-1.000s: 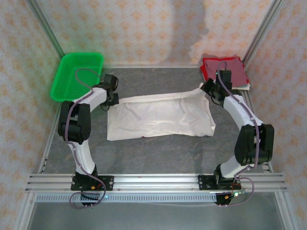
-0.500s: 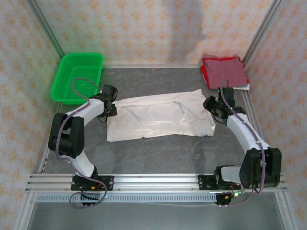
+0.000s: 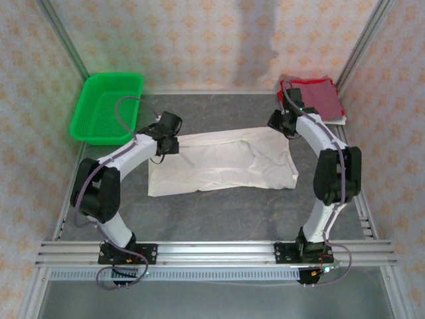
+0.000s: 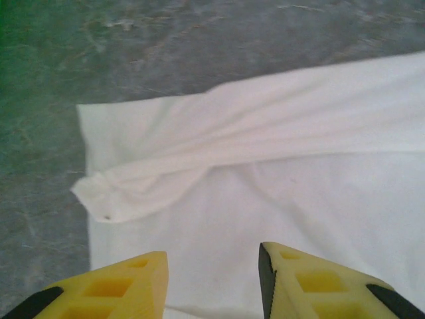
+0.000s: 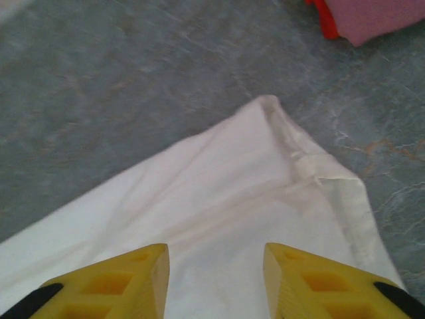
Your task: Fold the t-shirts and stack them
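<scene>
White t-shirt [image 3: 222,161] lies flat mid-counter [image 3: 219,219] as a long rectangle, with a sleeve folded over at its left end. Dark red t-shirt [image 3: 312,98] sits folded square in the far-right corner. Left gripper [image 4: 212,279]: jaws apart, empty, over the white shirt's left end beside the sleeve. Right gripper [image 5: 216,282]: jaws apart, empty, over its far-right corner. Green basket [image 3: 106,106] is far left.

No legible text, label or number on any surface in these views.
</scene>
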